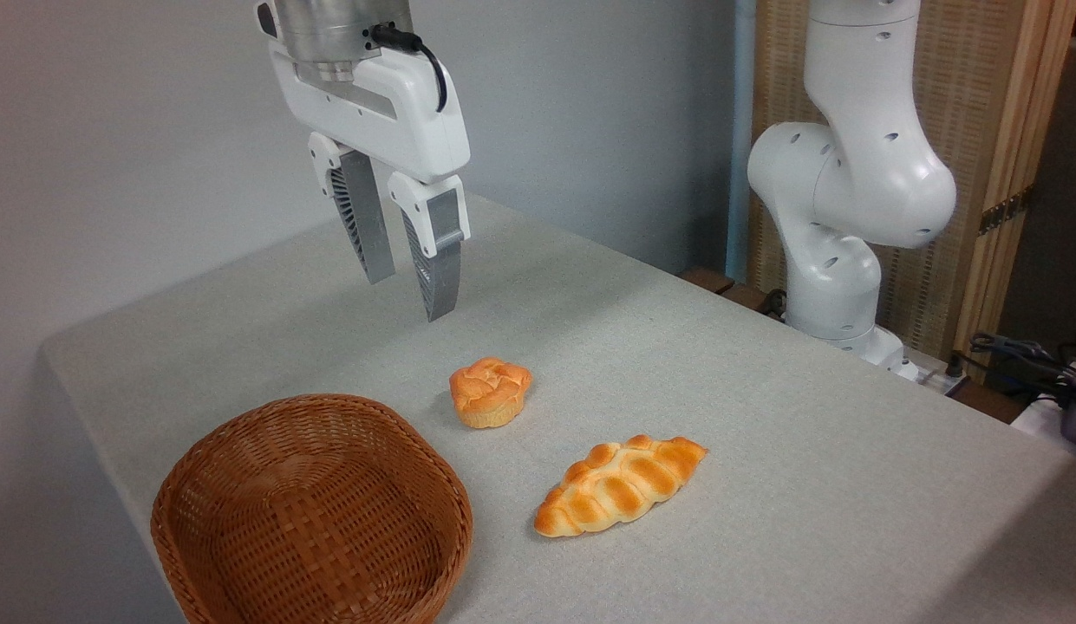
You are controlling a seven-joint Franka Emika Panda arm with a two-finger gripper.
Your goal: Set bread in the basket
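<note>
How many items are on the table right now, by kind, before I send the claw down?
Bread pieces: 2, the small round bun and the long braided loaf
Wicker baskets: 1, the basket, with nothing in it
Total: 3 items on the table; the claw hangs above them, open and holding nothing.

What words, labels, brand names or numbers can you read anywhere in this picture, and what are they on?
None. No readable text shows anywhere.
The gripper and the white arm carry no visible logo or number.
The small bun, the braided loaf, the basket and the table are unmarked.
The cables and gear at the right edge are too small and blurred to tell whether they bear any label.
</note>
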